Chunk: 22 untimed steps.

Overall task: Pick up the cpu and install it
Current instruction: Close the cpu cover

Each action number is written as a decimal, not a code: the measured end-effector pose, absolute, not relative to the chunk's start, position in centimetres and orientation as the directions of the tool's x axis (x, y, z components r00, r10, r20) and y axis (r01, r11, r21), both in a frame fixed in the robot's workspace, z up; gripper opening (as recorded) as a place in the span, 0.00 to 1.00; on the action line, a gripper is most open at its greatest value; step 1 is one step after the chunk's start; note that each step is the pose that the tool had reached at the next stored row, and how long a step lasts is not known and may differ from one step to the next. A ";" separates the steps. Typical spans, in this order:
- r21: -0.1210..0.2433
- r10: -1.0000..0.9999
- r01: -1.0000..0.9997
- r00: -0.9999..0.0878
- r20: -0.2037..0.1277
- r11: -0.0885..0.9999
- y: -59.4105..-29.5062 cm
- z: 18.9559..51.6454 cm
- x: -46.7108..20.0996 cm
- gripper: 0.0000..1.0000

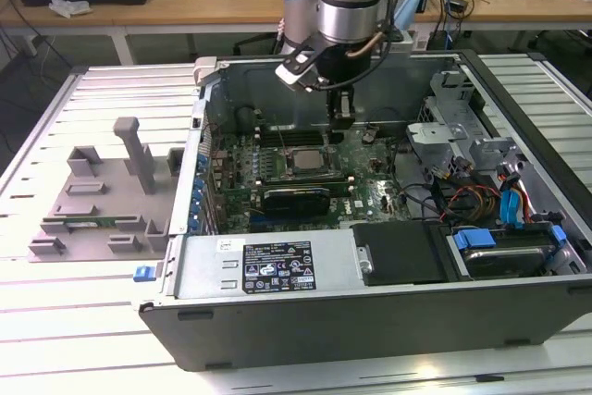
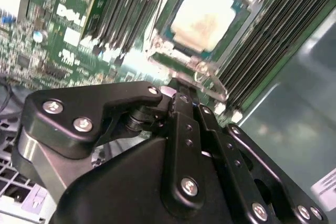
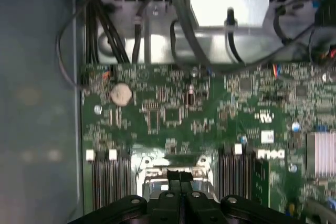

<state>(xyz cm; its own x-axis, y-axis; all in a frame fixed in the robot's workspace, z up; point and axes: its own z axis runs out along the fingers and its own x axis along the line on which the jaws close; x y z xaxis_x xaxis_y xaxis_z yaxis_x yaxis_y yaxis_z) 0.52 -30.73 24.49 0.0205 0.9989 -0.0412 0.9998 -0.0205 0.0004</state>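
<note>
Slatted metal tabletop (image 1: 55, 321) stretches well past the open computer case (image 1: 370, 330) on the exterior view's left. A grey fixture (image 1: 102, 201) lies near the table's edge on the exterior view's left. Inside the case the motherboard (image 1: 370, 182) lies flat, with free room above its middle. A power supply (image 1: 268, 265) fills the near wall, and a drive cage (image 1: 453, 127) and cables (image 1: 462, 201) crowd the wall on the exterior view's right. The cpu (image 2: 205, 17) sits in its socket (image 2: 205, 69) between memory slots (image 2: 131, 3). My gripper (image 1: 344, 116) hangs just above the socket's edge, fingers pressed together and holding nothing. My own black body hides part of the socket in both wrist views.
</note>
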 end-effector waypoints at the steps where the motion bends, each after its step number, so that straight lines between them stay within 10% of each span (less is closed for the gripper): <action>1: 0.000 0.999 1.000 0.021 -0.041 -0.021 -30.7 24.5 0.1 0.11; 22: -0.022 0.999 1.000 0.019 -0.042 -0.020 -31.6 24.0 -2.0 0.11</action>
<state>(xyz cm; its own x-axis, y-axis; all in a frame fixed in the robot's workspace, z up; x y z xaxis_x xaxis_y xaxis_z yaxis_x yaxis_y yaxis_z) -1.99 -31.65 24.01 0.0188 0.9989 -0.0420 0.9996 -0.0198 -0.0216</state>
